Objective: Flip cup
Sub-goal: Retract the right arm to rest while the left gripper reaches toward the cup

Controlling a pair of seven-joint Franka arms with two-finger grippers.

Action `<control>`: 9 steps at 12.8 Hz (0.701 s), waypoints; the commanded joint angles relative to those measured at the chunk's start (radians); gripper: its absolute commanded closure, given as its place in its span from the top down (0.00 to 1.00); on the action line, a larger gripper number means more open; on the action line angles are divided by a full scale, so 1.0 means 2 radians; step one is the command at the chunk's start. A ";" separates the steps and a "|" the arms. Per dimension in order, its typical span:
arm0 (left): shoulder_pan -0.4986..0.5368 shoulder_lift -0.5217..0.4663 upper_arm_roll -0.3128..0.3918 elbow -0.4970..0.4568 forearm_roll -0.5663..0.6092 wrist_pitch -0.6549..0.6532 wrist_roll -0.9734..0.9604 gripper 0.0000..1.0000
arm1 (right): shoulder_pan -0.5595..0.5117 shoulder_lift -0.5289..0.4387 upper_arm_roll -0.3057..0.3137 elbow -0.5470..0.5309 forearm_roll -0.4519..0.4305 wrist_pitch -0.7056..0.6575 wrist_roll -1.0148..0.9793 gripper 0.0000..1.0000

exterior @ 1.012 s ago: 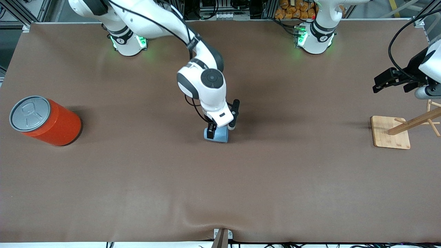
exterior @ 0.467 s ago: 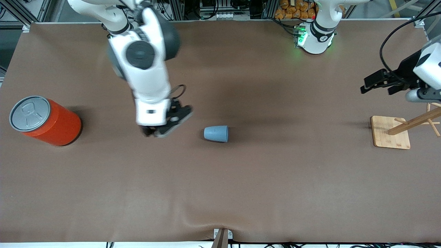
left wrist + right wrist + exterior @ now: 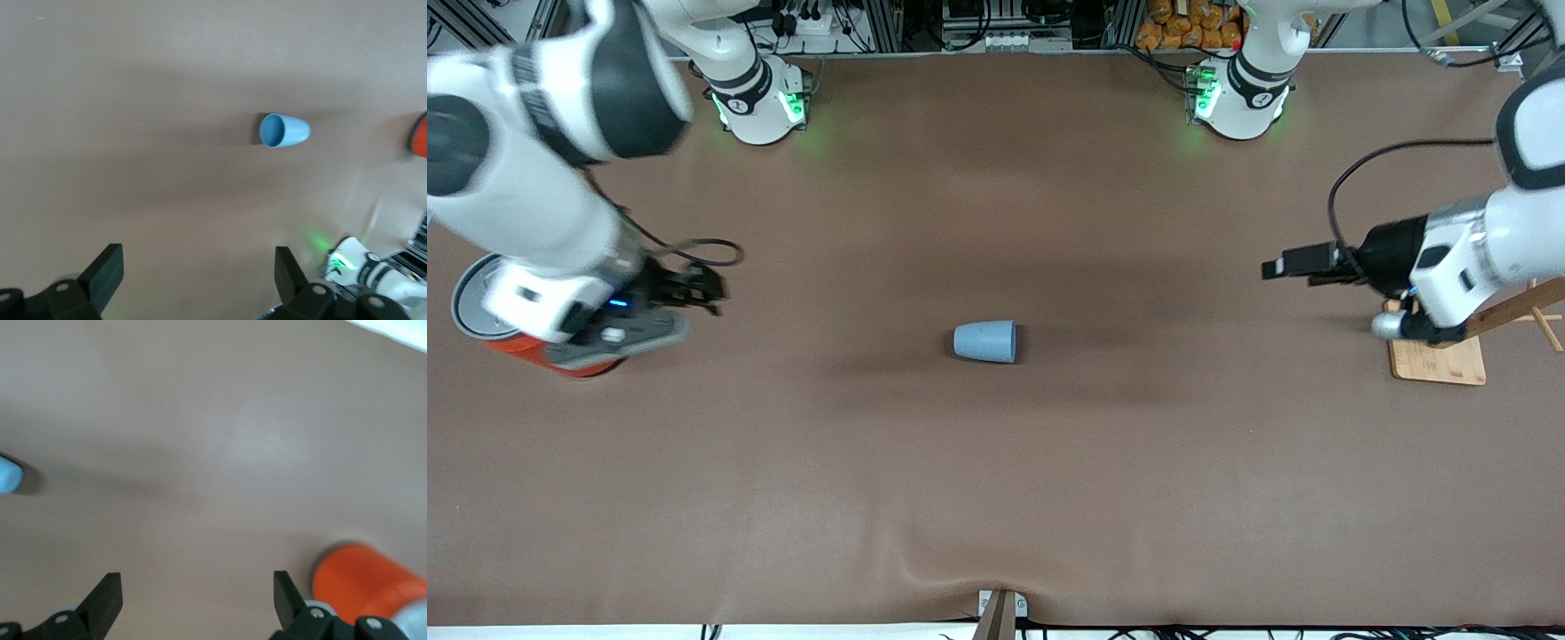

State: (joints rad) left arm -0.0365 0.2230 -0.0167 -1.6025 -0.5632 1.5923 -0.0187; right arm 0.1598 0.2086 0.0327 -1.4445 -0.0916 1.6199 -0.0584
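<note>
The small light-blue cup (image 3: pixel 985 341) lies on its side in the middle of the table, untouched. It also shows in the left wrist view (image 3: pixel 283 130), its open mouth visible, and its edge shows in the right wrist view (image 3: pixel 8 475). My right gripper (image 3: pixel 692 290) is open and empty, up over the table beside the orange can, well away from the cup toward the right arm's end. In its own view the right gripper (image 3: pixel 198 590) has bare table between its jaws. My left gripper (image 3: pixel 1288 265) is open and empty near the wooden stand; its own view (image 3: pixel 198 267) shows bare table.
The big orange can (image 3: pixel 525 348) with a grey lid stands at the right arm's end, mostly hidden by the right arm; it also shows in the right wrist view (image 3: pixel 367 580). A wooden stand on a square base (image 3: pixel 1436 357) sits at the left arm's end.
My right gripper has swung away from the cup to the orange can. The left gripper has moved toward the table's middle. The cup stays on its side.
</note>
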 commanded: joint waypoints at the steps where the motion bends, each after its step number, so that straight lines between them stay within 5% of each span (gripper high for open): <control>1: -0.002 0.036 -0.001 -0.009 -0.063 0.027 0.047 1.00 | -0.054 -0.054 0.005 -0.038 0.026 -0.024 0.006 1.00; 4: -0.010 0.092 -0.002 -0.009 -0.151 0.048 0.081 1.00 | -0.094 -0.107 -0.009 -0.079 0.052 -0.034 0.006 1.00; 9: -0.045 0.175 -0.002 -0.025 -0.283 0.076 0.187 1.00 | -0.088 -0.108 -0.029 -0.059 0.066 -0.065 0.029 1.00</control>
State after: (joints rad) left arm -0.0934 0.5427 -0.0224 -1.6408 -1.0639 1.7063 0.2979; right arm -0.0209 0.0088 -0.0270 -1.5549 0.0235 1.5034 -0.0451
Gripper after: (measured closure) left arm 0.000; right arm 0.000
